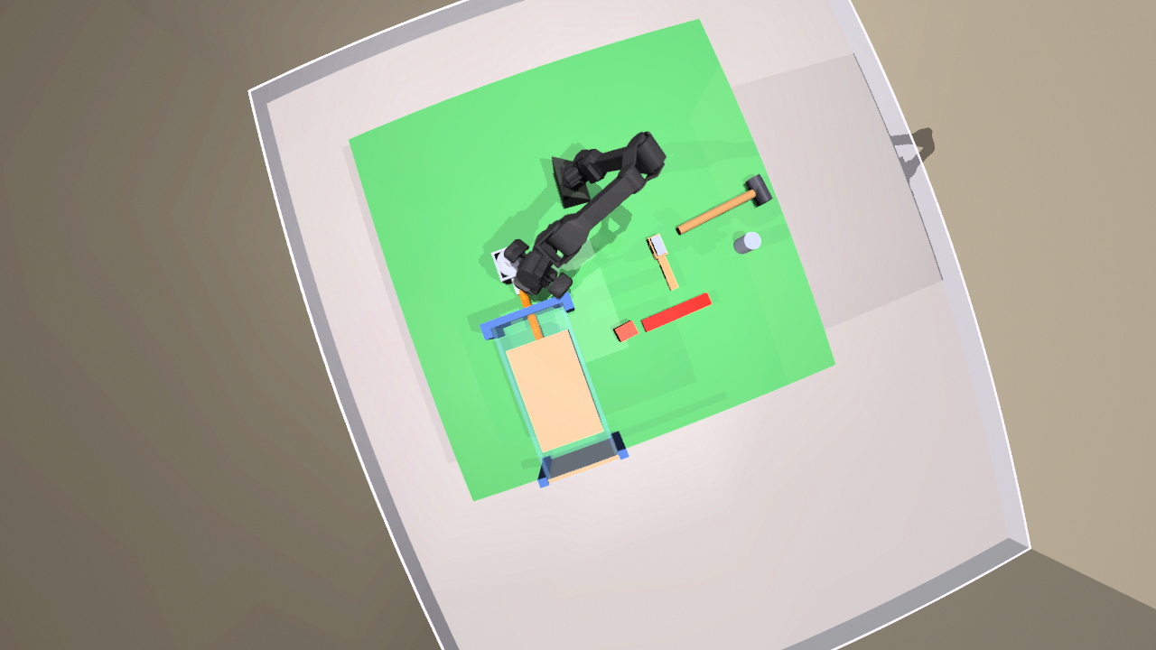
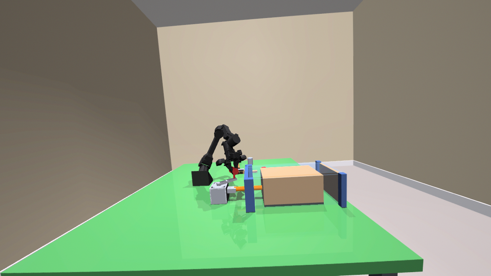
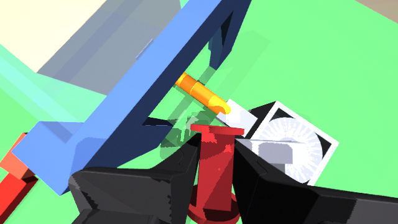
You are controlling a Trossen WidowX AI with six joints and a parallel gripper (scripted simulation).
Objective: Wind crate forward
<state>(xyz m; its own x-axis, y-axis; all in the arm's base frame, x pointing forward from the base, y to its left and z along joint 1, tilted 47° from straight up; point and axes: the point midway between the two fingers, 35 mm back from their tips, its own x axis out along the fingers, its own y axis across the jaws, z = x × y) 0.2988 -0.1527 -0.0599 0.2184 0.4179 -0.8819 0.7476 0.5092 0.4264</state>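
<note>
Gripping the red winch handle (image 2: 234, 171) (image 3: 216, 168) between the fingers, winch (image 1: 503, 266) (image 2: 218, 194) (image 3: 323, 137) seemingly just beside.

Beige walls (image 1: 1050, 162) (image 2: 257, 89) surround a pale pinkish floor (image 1: 727, 501) (image 2: 384, 195) edged by light grey skirting (image 1: 937, 557) (image 2: 429, 187)

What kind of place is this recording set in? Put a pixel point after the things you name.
Probably a workshop-style test bench in a plain room: a green bench (image 1: 420, 162) (image 2: 154, 233) carries a hand winch (image 2: 218, 194) (image 3: 323, 137) strapped to a crate (image 1: 554, 392) (image 2: 293, 188) (image 3: 40, 28), with a mallet (image 1: 715, 211) lying among the tools.
</note>
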